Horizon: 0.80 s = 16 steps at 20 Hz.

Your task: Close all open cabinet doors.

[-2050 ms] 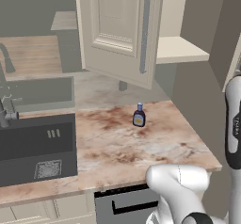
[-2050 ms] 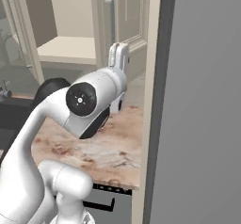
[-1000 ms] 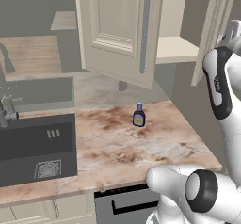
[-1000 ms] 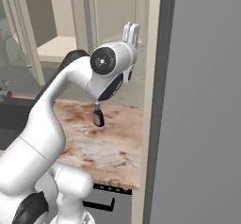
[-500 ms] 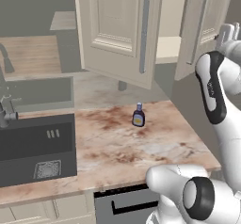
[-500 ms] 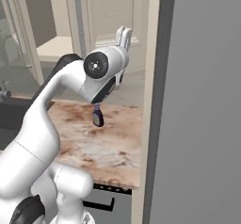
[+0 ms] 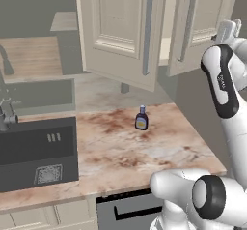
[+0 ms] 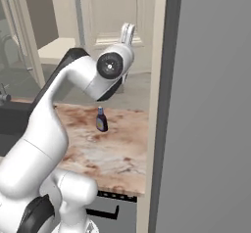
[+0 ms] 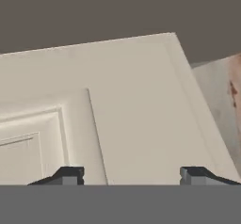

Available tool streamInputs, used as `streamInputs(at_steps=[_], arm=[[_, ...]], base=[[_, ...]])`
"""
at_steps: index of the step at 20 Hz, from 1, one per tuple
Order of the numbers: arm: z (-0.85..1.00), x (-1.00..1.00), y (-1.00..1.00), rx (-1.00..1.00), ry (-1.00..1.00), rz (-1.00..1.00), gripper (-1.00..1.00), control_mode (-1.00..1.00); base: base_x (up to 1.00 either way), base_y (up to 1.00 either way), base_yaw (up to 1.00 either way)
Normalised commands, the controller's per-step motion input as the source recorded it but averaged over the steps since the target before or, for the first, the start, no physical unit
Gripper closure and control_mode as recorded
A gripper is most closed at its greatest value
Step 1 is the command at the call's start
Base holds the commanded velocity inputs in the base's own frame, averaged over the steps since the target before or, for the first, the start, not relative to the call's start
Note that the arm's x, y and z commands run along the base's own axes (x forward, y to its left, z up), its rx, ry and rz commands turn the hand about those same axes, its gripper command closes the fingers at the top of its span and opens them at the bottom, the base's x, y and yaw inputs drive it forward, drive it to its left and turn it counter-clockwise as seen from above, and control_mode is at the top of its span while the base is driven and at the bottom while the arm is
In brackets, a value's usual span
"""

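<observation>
Fingertips of the gripper [image 9: 132, 173] stand apart with nothing between them, right up against the panelled face of the right cabinet door [image 7: 200, 23], which hangs part-open above the counter [image 7: 125, 151] (small bottle [image 7: 141, 118] well below it). Judging by this, the push to swing that door shut is under way, and next it needs steady pressing toward the frame. Beyond it, the left cabinet door [image 7: 120, 31] also stands ajar, awaiting its turn.
</observation>
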Motion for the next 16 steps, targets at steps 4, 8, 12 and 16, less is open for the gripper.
streamInputs(at_steps=[4,8,12,16], arm=[[0.0,0.91,0.55,0.0,0.0,0.3,-1.0,-1.0],[-0.03,0.84,0.55,0.0,0.0,0.34,-1.0,-1.0],[-0.3,0.92,0.86,0.0,0.01,0.26,-1.0,-1.0],[-0.41,0.89,1.0,-0.01,-0.02,0.04,-1.0,-1.0]], base=[[0.0,0.0,0.0],[0.0,0.0,0.0],[0.0,0.0,0.0],[0.0,0.0,0.0]])
